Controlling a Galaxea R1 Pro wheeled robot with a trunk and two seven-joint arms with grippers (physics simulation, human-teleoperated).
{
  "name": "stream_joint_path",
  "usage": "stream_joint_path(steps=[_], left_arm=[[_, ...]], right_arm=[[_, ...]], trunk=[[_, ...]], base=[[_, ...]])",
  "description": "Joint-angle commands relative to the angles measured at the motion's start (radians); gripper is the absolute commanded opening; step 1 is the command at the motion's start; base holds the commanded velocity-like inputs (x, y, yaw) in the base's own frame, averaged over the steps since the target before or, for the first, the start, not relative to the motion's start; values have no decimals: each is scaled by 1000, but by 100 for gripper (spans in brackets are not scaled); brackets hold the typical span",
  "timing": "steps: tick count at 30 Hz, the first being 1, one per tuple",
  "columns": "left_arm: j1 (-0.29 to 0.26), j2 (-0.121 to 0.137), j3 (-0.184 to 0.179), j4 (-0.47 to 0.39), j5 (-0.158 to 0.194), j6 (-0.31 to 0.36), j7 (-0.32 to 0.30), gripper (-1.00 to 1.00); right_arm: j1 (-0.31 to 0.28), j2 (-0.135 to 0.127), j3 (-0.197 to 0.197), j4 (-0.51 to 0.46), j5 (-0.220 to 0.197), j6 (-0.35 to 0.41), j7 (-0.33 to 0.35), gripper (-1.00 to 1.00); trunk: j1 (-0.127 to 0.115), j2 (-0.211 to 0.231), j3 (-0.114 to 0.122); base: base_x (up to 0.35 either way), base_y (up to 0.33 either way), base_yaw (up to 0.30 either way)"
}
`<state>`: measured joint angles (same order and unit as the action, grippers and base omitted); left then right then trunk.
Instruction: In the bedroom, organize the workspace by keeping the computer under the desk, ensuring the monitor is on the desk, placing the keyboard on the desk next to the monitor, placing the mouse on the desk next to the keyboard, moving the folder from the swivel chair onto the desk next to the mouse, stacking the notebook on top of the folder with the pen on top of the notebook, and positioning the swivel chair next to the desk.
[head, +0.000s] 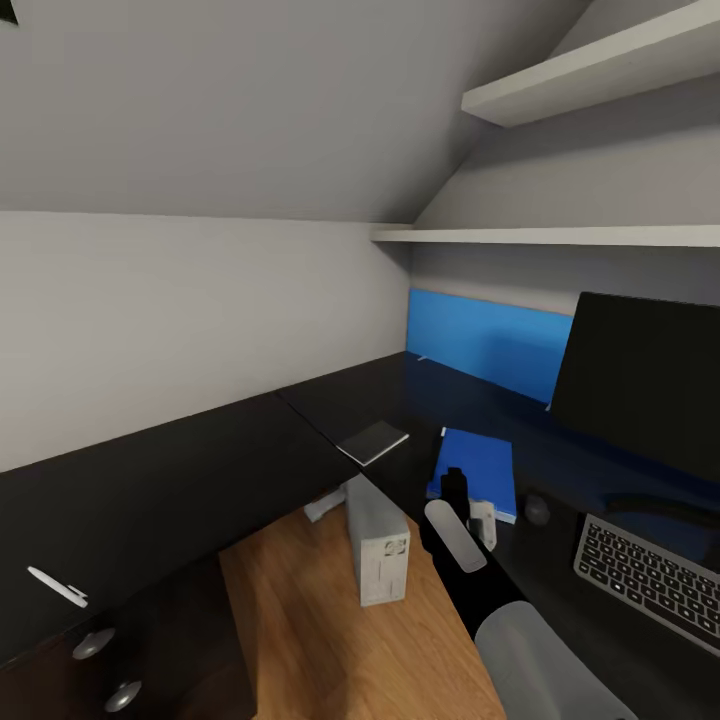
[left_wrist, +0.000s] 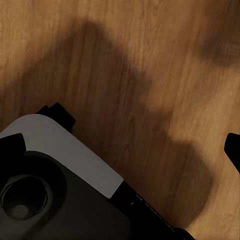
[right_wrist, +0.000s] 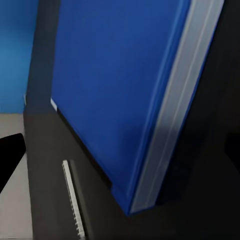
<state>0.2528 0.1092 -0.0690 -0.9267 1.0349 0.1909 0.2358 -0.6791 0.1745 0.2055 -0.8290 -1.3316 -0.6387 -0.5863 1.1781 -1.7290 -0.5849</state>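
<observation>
Folder (head: 474, 472) flat near desk (head: 200, 470) front edge, right pincer (head: 468, 512) over it, spread unclear.

Home office nook in an attic-style room: sloped ceiling (head: 250, 90) and plain white walls. Black L-shaped bench (head: 200, 460) with drawers (head: 110, 665), blue back panel (head: 490, 340), two white wall shelves (head: 560, 236) above. On the bench: monitor (head: 640, 380), keyboard (head: 650, 578), mouse (head: 537, 509), blue folder (head: 475, 470), notebook (head: 373, 441), pen (head: 57, 587). Computer tower (head: 378, 541) stands on wood-plank floor (head: 320, 640) under it.
</observation>
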Motion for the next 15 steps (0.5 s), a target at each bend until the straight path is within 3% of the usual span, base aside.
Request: stream_joint_path(steps=[1,11,15], left_arm=[[0,1,-3,-3,8,1,8,100],[0,1,-3,-3,8,1,8,100],[0,1,-3,-3,8,1,8,100]], right_arm=[[0,0,6,-4,-1,-3,-4,100],[12,0,31,-71,-1,-2,-14,100],[18,0,77,-96,-2,-1,-15,100]], trunk=[[0,-1,-1],[0,-1,-1],[0,-1,-1]], base=[[0,0,0],[0,0,0],[0,0,0]])
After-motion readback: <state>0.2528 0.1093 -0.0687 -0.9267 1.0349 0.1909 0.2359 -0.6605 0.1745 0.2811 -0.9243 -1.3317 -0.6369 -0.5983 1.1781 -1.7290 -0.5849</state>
